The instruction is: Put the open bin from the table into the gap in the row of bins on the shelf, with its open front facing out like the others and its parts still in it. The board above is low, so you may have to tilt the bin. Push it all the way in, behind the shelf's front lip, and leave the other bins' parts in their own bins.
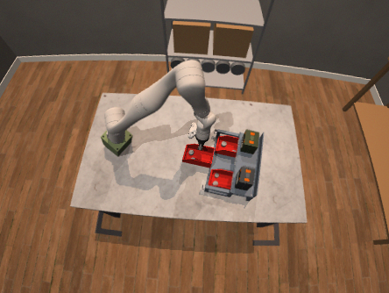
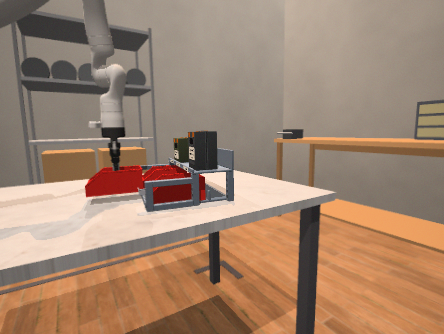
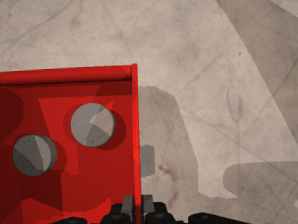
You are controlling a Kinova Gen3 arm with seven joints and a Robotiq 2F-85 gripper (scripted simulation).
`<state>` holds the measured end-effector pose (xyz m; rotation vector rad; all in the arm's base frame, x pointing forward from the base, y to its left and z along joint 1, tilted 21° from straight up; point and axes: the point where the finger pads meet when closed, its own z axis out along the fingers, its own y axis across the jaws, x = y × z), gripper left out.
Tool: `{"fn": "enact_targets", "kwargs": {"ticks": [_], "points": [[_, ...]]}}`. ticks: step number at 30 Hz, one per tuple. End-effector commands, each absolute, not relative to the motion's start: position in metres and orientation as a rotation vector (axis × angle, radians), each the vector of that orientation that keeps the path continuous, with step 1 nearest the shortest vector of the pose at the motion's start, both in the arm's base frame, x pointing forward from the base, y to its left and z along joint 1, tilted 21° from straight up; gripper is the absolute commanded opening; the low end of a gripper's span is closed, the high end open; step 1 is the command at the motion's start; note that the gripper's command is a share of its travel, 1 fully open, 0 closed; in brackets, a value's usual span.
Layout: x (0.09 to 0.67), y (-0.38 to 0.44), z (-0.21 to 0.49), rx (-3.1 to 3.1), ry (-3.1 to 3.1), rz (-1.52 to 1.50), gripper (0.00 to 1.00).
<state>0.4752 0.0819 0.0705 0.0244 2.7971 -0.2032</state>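
Observation:
The red open bin [image 1: 201, 159] [image 2: 114, 182] [image 3: 75, 187] is at the shelf's front edge, its low open front facing away from the shelf. It appears slightly above the table and about level. Two round grey parts [image 3: 92, 125] [image 3: 34, 155] lie in it. My gripper [image 1: 201, 148] [image 2: 115, 168] [image 3: 137, 202] points down, shut on the bin's side wall. The grey shelf [image 1: 224, 162] [image 2: 195, 192] has a gap between its far red bin [image 1: 220, 150] and near red bin [image 1: 225, 182] [image 2: 172, 193]. Both hold round grey parts. The bin's back edge overlaps the shelf front in the top view; contact is unclear.
On the shelf's upper board stand a green box [image 1: 250, 142] [image 2: 180, 150] and a dark box [image 1: 245, 178] [image 2: 202, 150], both with orange marks. The shelf's posts and front lip are close beside the held bin. The pale table top [image 1: 144, 184] [image 2: 260, 200] lies below.

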Motion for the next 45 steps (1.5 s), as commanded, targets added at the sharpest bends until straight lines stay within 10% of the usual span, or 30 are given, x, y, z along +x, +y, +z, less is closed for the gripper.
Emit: {"fn": "enact_targets", "kwargs": {"ticks": [1,45], "points": [[0.474,0.082,0.071,0.025,2.796,-0.202,0.10],[0.463,0.083,0.069,0.030,2.795,-0.202,0.10]]}}
